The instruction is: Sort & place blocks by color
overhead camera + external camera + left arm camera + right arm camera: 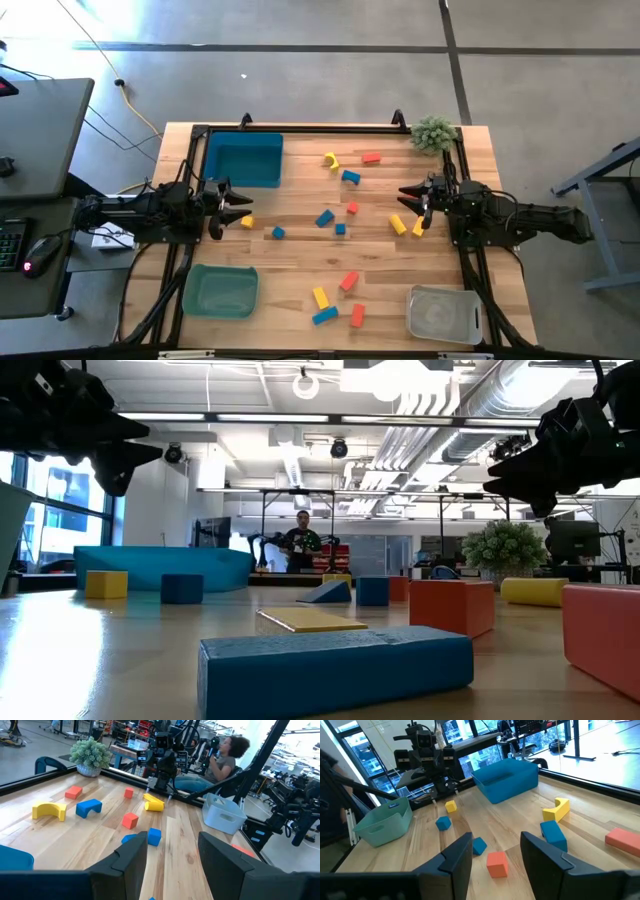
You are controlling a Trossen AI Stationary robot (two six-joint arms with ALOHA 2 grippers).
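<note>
Wooden counter (300,262) carried the blocks (340,229) scattered mid-surface, unsorted; left tool (236,208) and right tool (412,207) hovered at opposite edges, part-open and empty, seemingly poised to begin.

Table (300,250) pale wood, smooth; blocks (349,281) matt; bins (243,160) glossy plastic.

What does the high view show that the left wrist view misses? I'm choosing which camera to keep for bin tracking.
Only the high view shows the green bin, the left tool from above, and most of the blocks near the front edge. Only the left wrist view shows a seated person beyond the table. Both show the clear bin, the plant, the yellow arch block and the right tool.
</note>
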